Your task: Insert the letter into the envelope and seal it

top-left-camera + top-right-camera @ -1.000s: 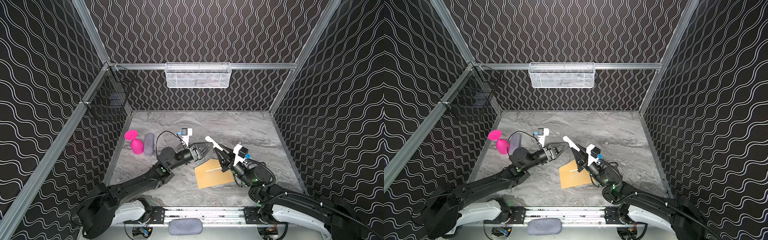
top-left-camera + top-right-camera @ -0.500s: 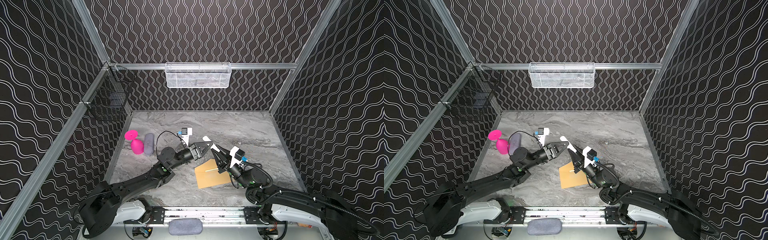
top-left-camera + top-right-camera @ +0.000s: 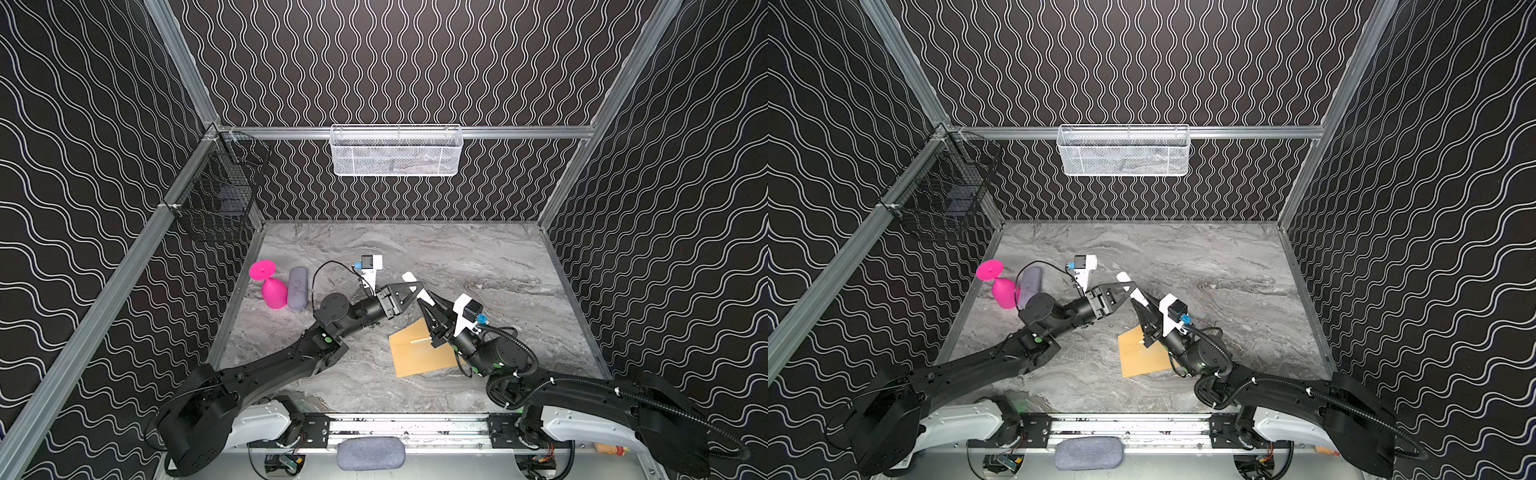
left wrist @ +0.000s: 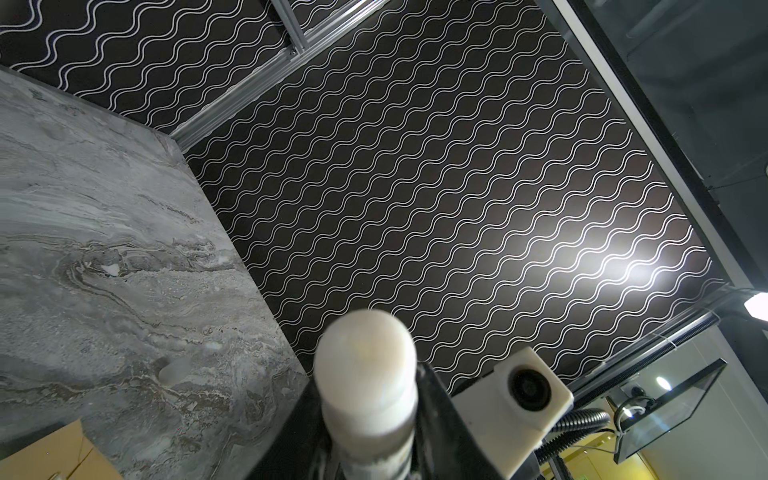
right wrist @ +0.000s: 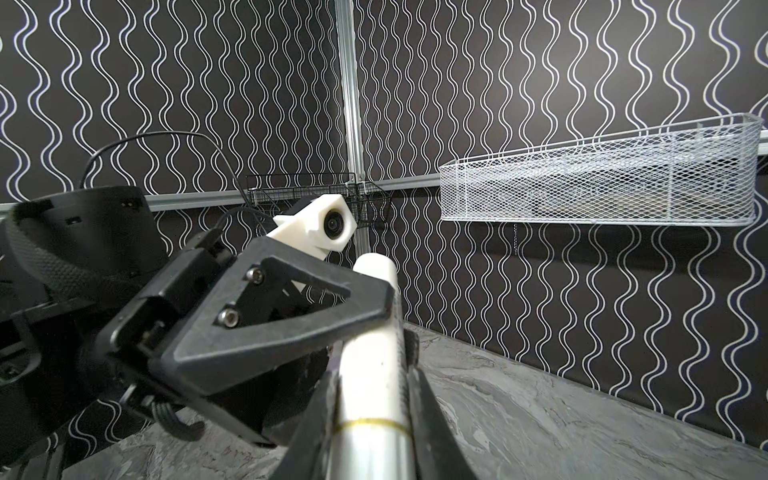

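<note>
The right gripper (image 3: 428, 305) has its fingers clamped on a white-capped stick (image 3: 411, 278) whose long axis tilts up toward the left gripper (image 3: 417, 288); that gripper's fingers flank the cap, possibly not yet pinching it, while the envelope (image 3: 415, 353) lies flat on the surface (image 3: 478, 257) under the right arm.

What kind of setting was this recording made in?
Most likely a lab test cell for robot manipulation: wavy-patterned black wall panels in aluminium framing box in a marble-look tabletop, and the left arm and right arm mount on a front rail.
</note>
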Available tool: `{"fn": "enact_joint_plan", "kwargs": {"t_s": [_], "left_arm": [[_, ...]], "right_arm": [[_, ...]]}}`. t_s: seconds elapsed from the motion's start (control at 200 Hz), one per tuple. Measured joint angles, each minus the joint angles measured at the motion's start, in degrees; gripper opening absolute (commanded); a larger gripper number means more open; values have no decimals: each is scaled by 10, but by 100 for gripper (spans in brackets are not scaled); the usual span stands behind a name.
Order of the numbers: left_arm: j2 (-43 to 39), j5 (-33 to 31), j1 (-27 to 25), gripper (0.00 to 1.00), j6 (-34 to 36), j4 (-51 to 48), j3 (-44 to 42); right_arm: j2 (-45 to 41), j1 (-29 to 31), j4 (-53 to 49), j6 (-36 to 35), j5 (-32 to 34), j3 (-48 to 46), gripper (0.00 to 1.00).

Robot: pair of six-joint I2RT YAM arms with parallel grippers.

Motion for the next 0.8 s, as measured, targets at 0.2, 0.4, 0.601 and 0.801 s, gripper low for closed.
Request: {"fn": "enact_joint_plan", "kwargs": {"t_s": [0.2,0.4,0.601,0.801], "left_arm": [[-13,2,3,25,12,-21,1],[-24,14,9,16,29,-56,12],[-27,50,38,7,69,-76,17],[-27,125,79,2,119,-117,21]], "right_arm": [[5,1,3,0,-1,0,0],[-6,2,-17,15,-5,6,37],[-86,1,-181,73,-30,38,73],[-162,-17,-422,132,-103,123,78]]}}
